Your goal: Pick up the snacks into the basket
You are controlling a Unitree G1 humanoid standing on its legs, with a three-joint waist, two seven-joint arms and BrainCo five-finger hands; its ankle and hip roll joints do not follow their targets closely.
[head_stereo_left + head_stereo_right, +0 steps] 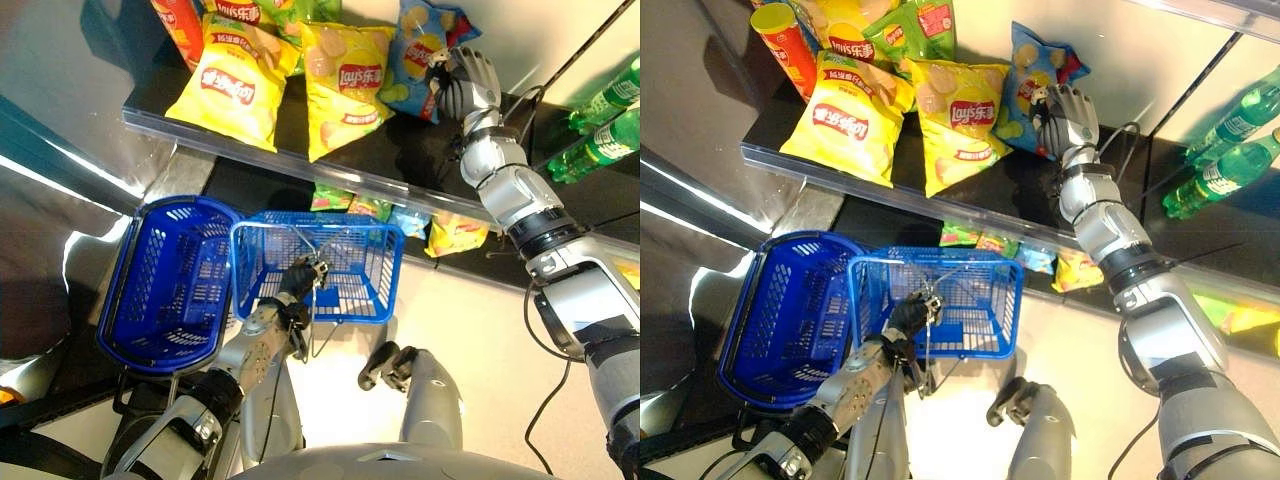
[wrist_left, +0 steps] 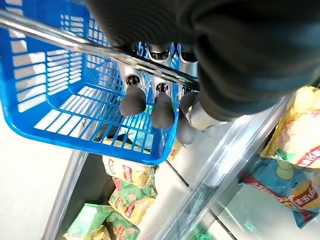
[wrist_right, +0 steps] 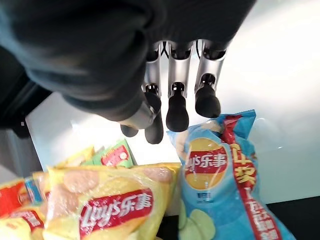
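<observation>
Left eye view: right hand point(image 1: 462, 82) raised at upper shelf point(image 1: 300, 160), against blue chip bag point(image 1: 420, 55); fingers loosely bent, nothing gripped. Right wrist view: fingertips point(image 3: 177, 118) just above blue bag top edge, contact unclear. Yellow chip bag point(image 1: 343, 85) just beside blue one; second yellow chip bag point(image 1: 232, 88) further along shelf. Left hand point(image 1: 300, 280) curled round wire handle point(image 2: 100, 47) of light blue basket point(image 1: 350, 300), held below shelf, no snacks visible inside. Dark blue basket point(image 1: 170, 280) beside it. Green bottles point(image 1: 600, 125) at shelf's far right.
</observation>
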